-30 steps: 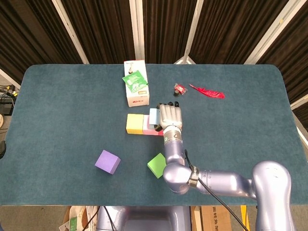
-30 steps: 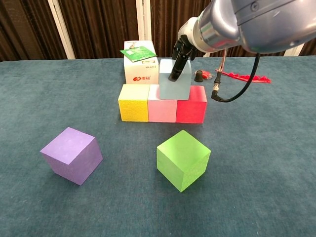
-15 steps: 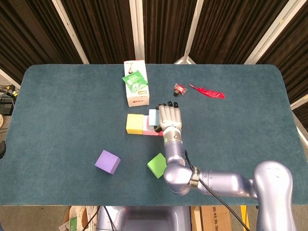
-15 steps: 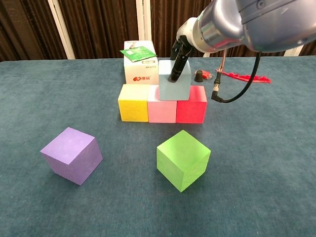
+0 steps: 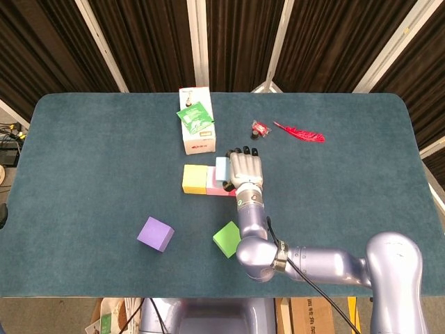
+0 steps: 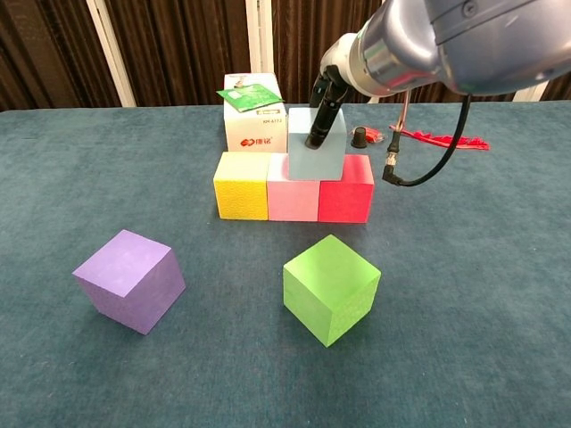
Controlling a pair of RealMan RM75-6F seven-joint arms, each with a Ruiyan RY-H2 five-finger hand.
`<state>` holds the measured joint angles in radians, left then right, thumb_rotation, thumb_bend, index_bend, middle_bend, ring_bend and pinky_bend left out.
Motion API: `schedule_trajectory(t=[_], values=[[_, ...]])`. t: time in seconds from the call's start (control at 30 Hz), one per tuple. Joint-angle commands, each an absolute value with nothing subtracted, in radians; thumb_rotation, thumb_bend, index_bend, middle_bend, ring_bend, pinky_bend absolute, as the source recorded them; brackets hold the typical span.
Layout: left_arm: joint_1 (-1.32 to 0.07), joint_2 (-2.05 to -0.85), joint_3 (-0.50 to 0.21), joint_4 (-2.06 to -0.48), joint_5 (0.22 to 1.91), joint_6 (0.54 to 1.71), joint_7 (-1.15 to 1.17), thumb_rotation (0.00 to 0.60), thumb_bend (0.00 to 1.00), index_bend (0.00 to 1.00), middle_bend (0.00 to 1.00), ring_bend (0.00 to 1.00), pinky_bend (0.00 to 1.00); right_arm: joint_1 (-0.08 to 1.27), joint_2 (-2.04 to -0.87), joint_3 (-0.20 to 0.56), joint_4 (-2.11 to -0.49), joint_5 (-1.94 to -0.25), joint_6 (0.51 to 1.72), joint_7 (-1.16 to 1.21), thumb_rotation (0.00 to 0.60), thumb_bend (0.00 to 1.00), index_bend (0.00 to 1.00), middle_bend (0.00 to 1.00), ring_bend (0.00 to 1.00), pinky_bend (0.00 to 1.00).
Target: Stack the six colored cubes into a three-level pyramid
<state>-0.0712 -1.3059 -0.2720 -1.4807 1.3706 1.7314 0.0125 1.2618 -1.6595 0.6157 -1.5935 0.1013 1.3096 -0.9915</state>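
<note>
While the right hand (image 5: 246,168) grips the pale blue cube (image 6: 317,144) from its right side, a dark teal worktop (image 5: 83,153) fills both views. The left hand is in neither view. Behind the cubes stands a white carton (image 6: 254,122) with a green packet on top. On the worktop a row of three cubes forms the base, touching side by side: yellow cube (image 6: 242,185), pink cube (image 6: 293,187), red cube (image 6: 346,188). The pale blue cube rests over the seam between pink and red, the start of the second level. Nearer the robot, well apart from the row, lie a purple cube (image 6: 130,280) and a green cube (image 6: 330,288), both turned at an angle. Far right lie a red feather (image 5: 300,132) and a small red and black item (image 5: 259,128). The risk, as I judge it: releasing unevenly could drag the blue cube off centre, or push the base row apart, leaving poor footing for the next cube.
</note>
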Motion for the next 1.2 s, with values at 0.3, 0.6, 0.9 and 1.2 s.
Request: schedule_trajectory(t=[0.3, 0.6, 0.9, 1.2], values=[[-0.071, -1.308, -0.271, -1.481, 1.371, 1.733, 0.017, 0.6, 0.41, 0.21, 0.07, 0.0, 0.0, 1.258, -1.646, 0.615, -1.608, 0.115, 1.3, -0.997, 0.6, 0.34, 0.21, 0.17, 0.03, 0.0], [-0.071, -1.308, -0.273, -1.48, 1.37, 1.733, 0.018, 0.6, 0.41, 0.21, 0.07, 0.0, 0.0, 1.262, -1.64, 0.612, -1.615, 0.129, 1.295, -1.006, 0.6, 0.34, 0.17, 0.14, 0.01, 0.0], [-0.072, -1.308, -0.274, -1.479, 1.368, 1.731, 0.019, 0.6, 0.41, 0.21, 0.07, 0.0, 0.0, 1.253, -1.614, 0.632, -1.646, 0.151, 1.268, -0.995, 0.6, 0.31, 0.01, 0.07, 0.0, 0.0], [-0.077, -1.297, -0.268, -1.476, 1.373, 1.709, -0.006, 0.6, 0.41, 0.2, 0.06, 0.0, 0.0, 1.002, -1.321, 0.595, -2.076, -0.171, 1.378, -0.817, 0.6, 0.26, 0.0, 0.05, 0.0, 0.0]])
